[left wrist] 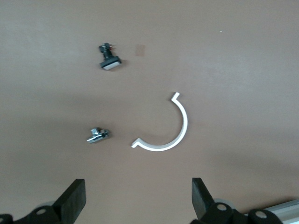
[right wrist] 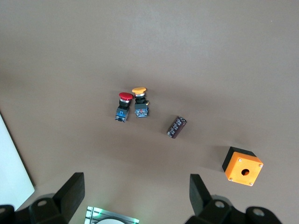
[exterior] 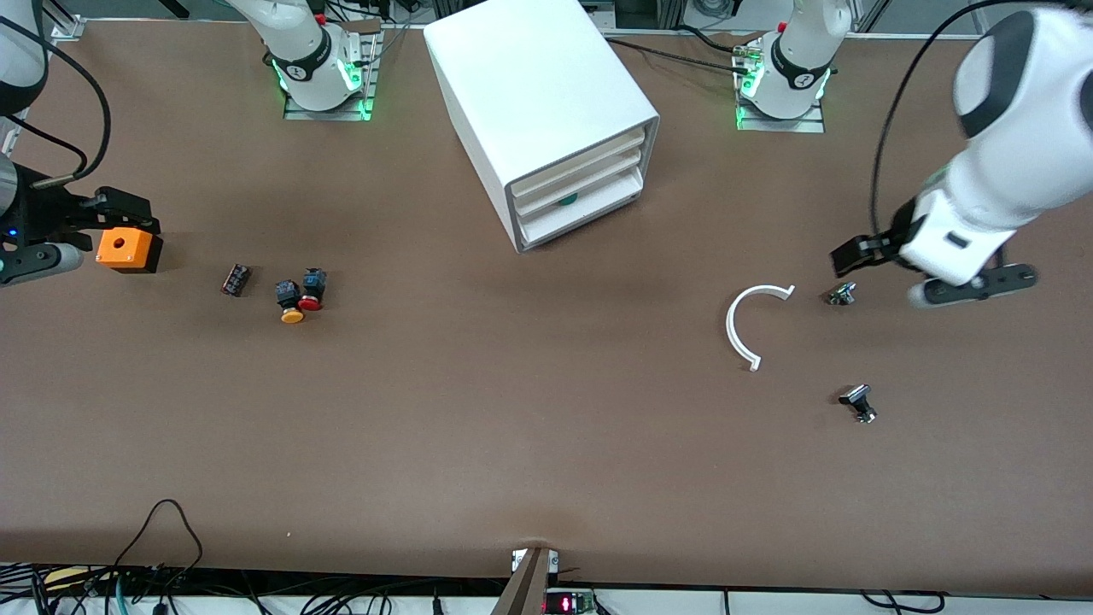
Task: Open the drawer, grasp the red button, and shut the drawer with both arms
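On table, button [right wrist: 123, 106] front and right wrist views, drawer [exterior: 583, 202] front view only

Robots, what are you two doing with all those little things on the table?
Neither is holding anything. The left gripper hangs open over a small metal part beside the white curved piece. The right gripper hangs open over the orange cube. The white cabinet has all its drawers pushed in, including the drawer with something green peeking out. The red button lies beside the yellow button, untouched.
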Available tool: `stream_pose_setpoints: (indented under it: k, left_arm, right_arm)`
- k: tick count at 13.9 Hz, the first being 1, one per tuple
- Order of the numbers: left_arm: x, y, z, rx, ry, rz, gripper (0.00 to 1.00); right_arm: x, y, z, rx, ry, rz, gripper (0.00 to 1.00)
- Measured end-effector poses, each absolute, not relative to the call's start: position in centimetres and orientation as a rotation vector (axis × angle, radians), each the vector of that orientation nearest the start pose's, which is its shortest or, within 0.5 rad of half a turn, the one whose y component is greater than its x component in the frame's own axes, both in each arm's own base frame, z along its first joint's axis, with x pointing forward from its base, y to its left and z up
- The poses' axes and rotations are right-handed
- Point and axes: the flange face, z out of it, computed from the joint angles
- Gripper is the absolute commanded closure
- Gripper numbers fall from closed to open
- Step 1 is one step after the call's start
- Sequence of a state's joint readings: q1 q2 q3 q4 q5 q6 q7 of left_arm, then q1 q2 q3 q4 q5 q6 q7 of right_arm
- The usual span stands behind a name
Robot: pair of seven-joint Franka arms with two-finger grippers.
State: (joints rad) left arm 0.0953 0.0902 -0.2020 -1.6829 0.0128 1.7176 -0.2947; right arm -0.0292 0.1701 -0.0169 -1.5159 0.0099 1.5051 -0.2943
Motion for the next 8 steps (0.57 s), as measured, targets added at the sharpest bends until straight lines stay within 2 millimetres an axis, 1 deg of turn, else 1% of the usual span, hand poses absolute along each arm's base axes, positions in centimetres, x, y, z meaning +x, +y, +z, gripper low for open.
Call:
stream_pose_setpoints:
  k: [1, 2, 6, 8]
  left_arm:
    - [58.04, -4.98, 53.76, -3.124, -0.275, 0.083, 0.0]
    - [57.92, -4.79, 54.03, -3.126, -0.254, 0.08, 0.0]
    - [57.84, -5.08, 54.26, -3.131, -0.195, 0.076, 0.0]
    - [57.84, -5.07, 54.29, -3.132, -0.189, 0.075, 0.0]
  right_arm:
    - [59.24, -2.47, 54.43, -3.068, -0.381, 0.286, 0.01]
    - [59.21, -2.45, 54.23, -3.066, -0.379, 0.296, 0.01]
    - [59.16, -2.35, 54.1, -3.063, -0.384, 0.308, 0.01]
    - [59.15, -2.52, 54.13, -3.072, -0.437, 0.313, 0.01]
